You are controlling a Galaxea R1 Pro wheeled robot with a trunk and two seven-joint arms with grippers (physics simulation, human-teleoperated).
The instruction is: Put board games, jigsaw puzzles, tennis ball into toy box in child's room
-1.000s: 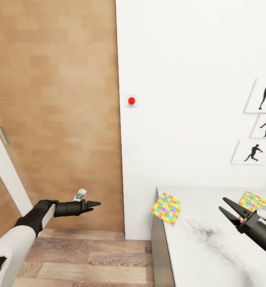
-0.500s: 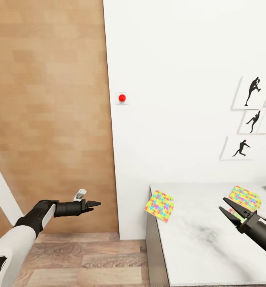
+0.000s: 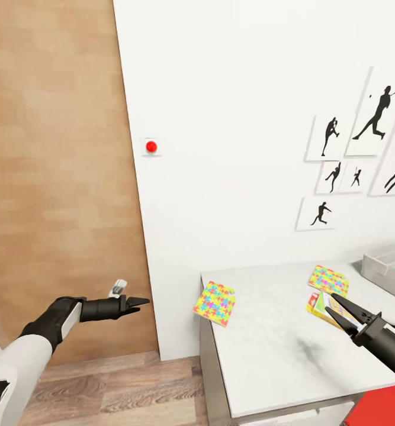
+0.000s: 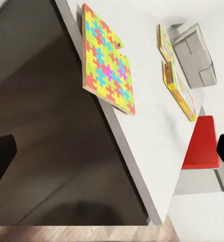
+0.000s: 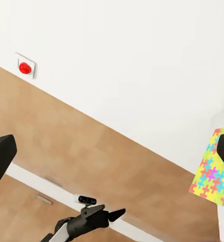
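One jigsaw puzzle point(image 3: 215, 303) point(image 4: 107, 60) hangs over the left edge of the light grey table point(image 3: 268, 355). A second jigsaw puzzle point(image 3: 328, 279) lies farther along, next to a yellow-edged board game point(image 3: 315, 303) point(image 4: 179, 91). The grey toy box point(image 3: 387, 264) point(image 4: 195, 55) stands at the table's far right. My right gripper point(image 3: 331, 303) hovers open over the table beside the board game, holding nothing. Left of the table, my left gripper point(image 3: 141, 303) hangs over the floor, open and empty. The tennis ball and the bed are out of view.
A wooden door point(image 3: 55, 177) fills the left, with a red wall button point(image 3: 151, 145) beside it. Black silhouette pictures point(image 3: 339, 154) hang on the white wall. A red seat point(image 3: 381, 408) point(image 4: 201, 143) sits below the table's right end. Wood floor point(image 3: 114, 396) lies under my left arm.
The camera has turned right, so everything slid left in view. The toy box, the board game and the red seat have come into view. Both arms keep their pose.
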